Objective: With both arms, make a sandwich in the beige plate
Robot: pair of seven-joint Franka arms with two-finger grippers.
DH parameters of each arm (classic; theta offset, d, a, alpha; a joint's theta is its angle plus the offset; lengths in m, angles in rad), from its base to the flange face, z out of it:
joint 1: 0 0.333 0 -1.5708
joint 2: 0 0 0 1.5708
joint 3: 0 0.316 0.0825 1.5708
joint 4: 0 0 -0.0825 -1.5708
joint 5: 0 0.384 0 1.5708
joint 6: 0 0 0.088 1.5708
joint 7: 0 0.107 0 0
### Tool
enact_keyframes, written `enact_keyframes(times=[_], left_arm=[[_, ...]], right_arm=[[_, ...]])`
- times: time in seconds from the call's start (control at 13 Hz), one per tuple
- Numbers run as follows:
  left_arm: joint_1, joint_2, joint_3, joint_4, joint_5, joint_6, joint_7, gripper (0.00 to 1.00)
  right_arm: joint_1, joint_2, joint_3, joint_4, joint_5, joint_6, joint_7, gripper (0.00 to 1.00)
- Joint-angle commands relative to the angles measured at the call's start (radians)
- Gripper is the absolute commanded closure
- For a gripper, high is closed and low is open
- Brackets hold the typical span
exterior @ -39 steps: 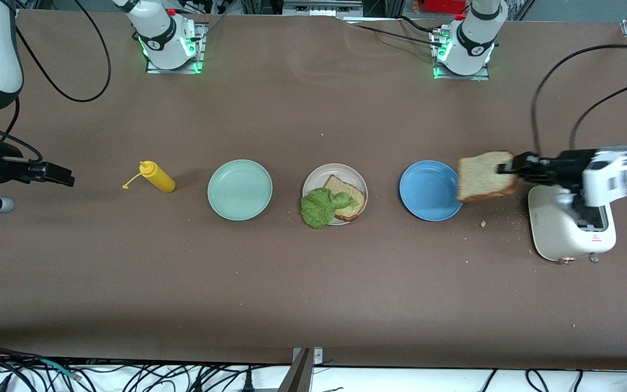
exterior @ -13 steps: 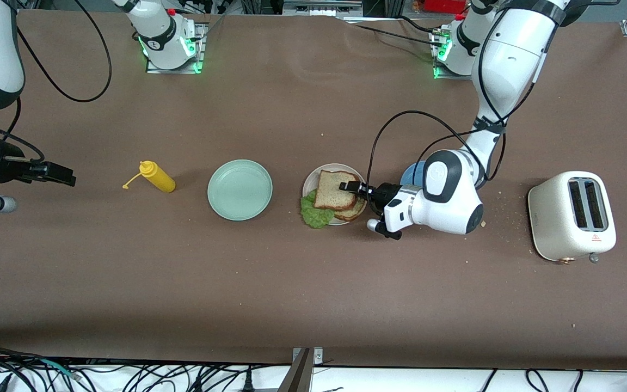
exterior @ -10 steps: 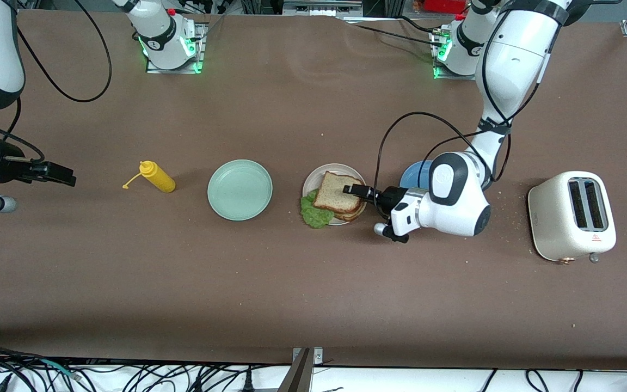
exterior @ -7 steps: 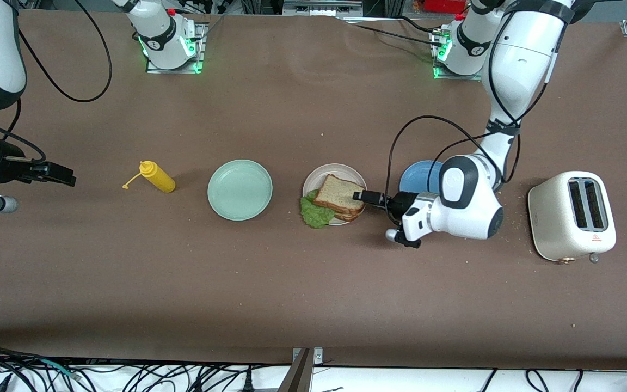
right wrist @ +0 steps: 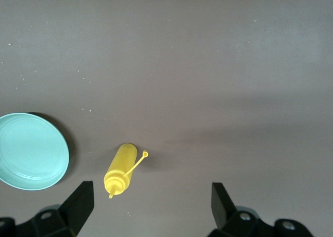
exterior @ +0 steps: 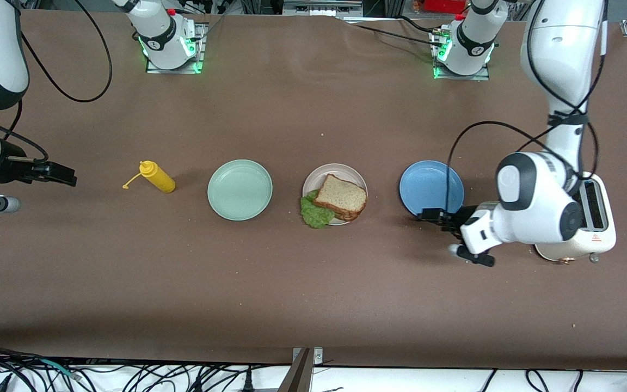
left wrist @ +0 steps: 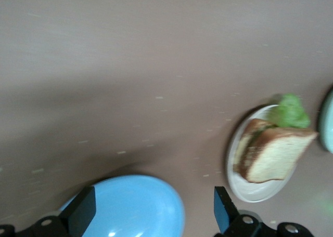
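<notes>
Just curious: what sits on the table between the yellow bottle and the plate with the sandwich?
A mint-green plate, with nothing on it, lies between the yellow bottle and the beige plate holding the sandwich; the front view shows it.

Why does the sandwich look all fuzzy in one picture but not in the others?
Left wrist view: the sandwich and blue plate look smeared and soft. Front view: sandwich crisp, left gripper casting a dark shadow. Right wrist view: mustard bottle sharp.

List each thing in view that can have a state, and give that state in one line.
sandwich: assembled on beige plate, lettuce sticking out
left gripper: open, empty, over blue plate's rim
right gripper: open, empty, waiting
mustard bottle: standing upright
mint-green plate: empty
blue plate: empty
toaster: upright
</notes>
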Motion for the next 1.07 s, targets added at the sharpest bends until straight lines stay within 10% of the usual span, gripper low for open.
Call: enact_keyframes(times=[0.0,1.0], left_arm=[[-0.003,-0.064,0.066,-0.019,0.168,-0.025,0.008,0.00],[0.127,-0.337,0.092,0.001,0.504,-0.319,-0.061,0.00]], right_arm=[[0.004,-0.017,0.004,-0.012,-0.020,0.002,0.002,0.00],[0.004,-0.017,0.003,-0.012,-0.022,0.002,0.002,0.00]])
